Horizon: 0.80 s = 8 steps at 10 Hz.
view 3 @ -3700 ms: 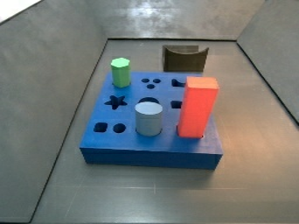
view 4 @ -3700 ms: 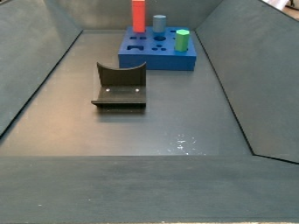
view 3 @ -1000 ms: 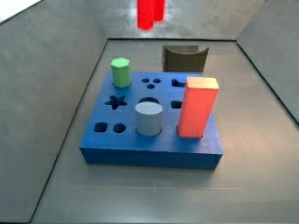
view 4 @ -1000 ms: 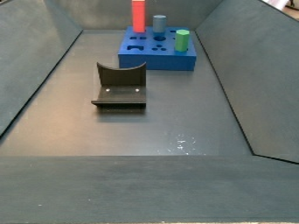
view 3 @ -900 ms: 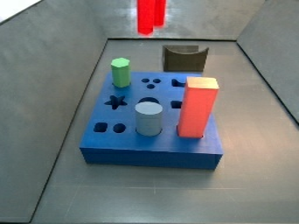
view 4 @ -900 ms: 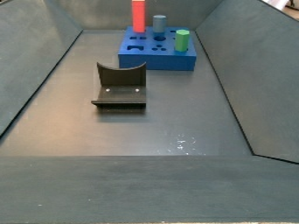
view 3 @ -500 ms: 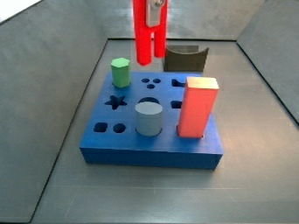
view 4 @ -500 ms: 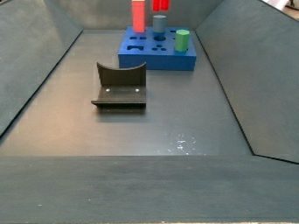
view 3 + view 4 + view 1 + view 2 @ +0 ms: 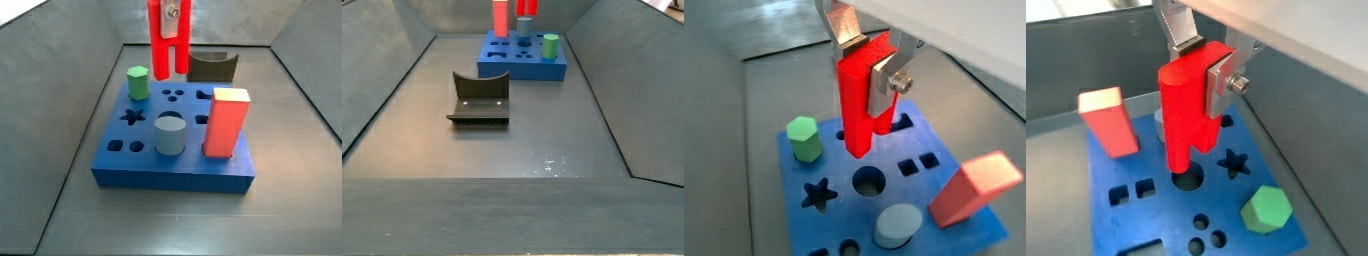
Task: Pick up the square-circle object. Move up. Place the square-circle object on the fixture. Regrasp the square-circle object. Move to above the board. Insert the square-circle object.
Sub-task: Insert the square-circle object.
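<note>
A: Where is the slim bright red peg, the square-circle object?

B: It hangs upright above the thick blue square slab, the board, clear of its top. In both wrist views the silver-fingered gripper pinches the peg near its upper end, 1 flat plate on each side.

A: And from the side?

B: In a side view the red peg is over the board's far edge, between the green hexagonal peg and the dark brown-olive fixture with its curved notch. In a side view from the opposite end only its lower part shows.

A: What stands in the board?

B: 3 pieces: the green peg, a grey cylinder and a tall red-orange block with a pale top. Star, round and square holes lie open around them. In a wrist view the peg's lower tip sits over a round hole.

A: The fixture?

B: On the grey floor, apart from the board.
</note>
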Motion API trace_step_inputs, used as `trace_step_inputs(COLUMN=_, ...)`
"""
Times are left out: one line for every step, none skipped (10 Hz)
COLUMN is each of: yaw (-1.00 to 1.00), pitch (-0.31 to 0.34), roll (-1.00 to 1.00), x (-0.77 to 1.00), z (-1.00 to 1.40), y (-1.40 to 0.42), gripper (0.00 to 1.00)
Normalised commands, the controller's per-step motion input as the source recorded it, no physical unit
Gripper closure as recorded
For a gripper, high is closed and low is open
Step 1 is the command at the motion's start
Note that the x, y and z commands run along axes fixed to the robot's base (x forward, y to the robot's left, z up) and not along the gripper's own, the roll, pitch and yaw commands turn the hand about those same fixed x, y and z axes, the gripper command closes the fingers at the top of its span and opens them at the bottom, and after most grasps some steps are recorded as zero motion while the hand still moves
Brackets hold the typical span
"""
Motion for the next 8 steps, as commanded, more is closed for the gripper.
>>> trace_step_inputs(yaw=-1.0, pitch=-0.004, roll=0.0, x=0.0, z=-0.09, y=0.0, gripper=1.0)
trace_step_inputs(yaw=-1.0, pitch=-0.004, roll=0.0, x=0.0, z=-0.1, y=0.0, gripper=1.0)
trace_step_inputs(yaw=-1.0, pitch=-0.003, roll=0.0, x=0.0, z=-0.1, y=0.0, gripper=1.0)
trace_step_inputs(yaw=-0.71, pitch=-0.109, roll=-0.1, x=0.13, z=-0.15, y=-0.26, gripper=1.0)
trace_step_inputs(yaw=0.0, pitch=0.0, roll=-0.02, x=0.0, z=-0.01, y=0.0, gripper=1.0)
trace_step_inputs(yaw=-0.31, pitch=0.0, roll=0.06, x=-0.33, z=-0.2, y=0.02, gripper=1.0)
trace_step_inputs(yaw=-0.52, pitch=0.0, roll=0.01, x=-0.69, z=-0.49, y=0.0, gripper=1.0)
trace_step_inputs(yaw=-0.35, pitch=-0.01, roll=0.0, x=-0.84, z=-0.56, y=-0.09, gripper=1.0)
